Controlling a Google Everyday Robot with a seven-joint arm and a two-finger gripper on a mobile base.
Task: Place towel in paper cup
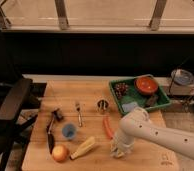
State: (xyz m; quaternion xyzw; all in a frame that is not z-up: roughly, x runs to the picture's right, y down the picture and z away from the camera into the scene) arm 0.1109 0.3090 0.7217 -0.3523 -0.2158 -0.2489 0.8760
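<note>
The wooden counter [90, 95] fills the middle of the view, and the robot's 1 arm [160, 135] reaches in from the right and bends down to its front edge. The pincer [118, 149] hangs low over the boards there, nose down, close to or on the wood. It is narrow, but whether it is holding something I cannot tell. A dark chair [12, 100] stands far off to its left, beyond the counter's end. The green tray [162, 102] lies up and to the right of the pincer, near the far side, with a red bowl [146, 85], a dark cluster [121, 90] and a pale blue piece [130, 106] in it. Just up and left of the pincer lies an orange stick [108, 127], its long axis running toward the far edge. A yellow cob [84, 148] lies to the left at about the pincer's height, slanted, and a round orange fruit [60, 153] lies farther left beside it. A dark tool [52, 125] and a fork [79, 114] lie up and farther left, and a small metal cup [103, 105] stands straight above the pincer, well apart. The blue cup [68, 131], which I take for the paper cup, stands upright to the left and a little up, past the cob. The towel I cannot pick out: it may be the pale mass under the pincer, or the blue piece in the tray. If it is at the pincer, the coming move runs left and slightly away, over the cob, to the cup's open mouth.
</note>
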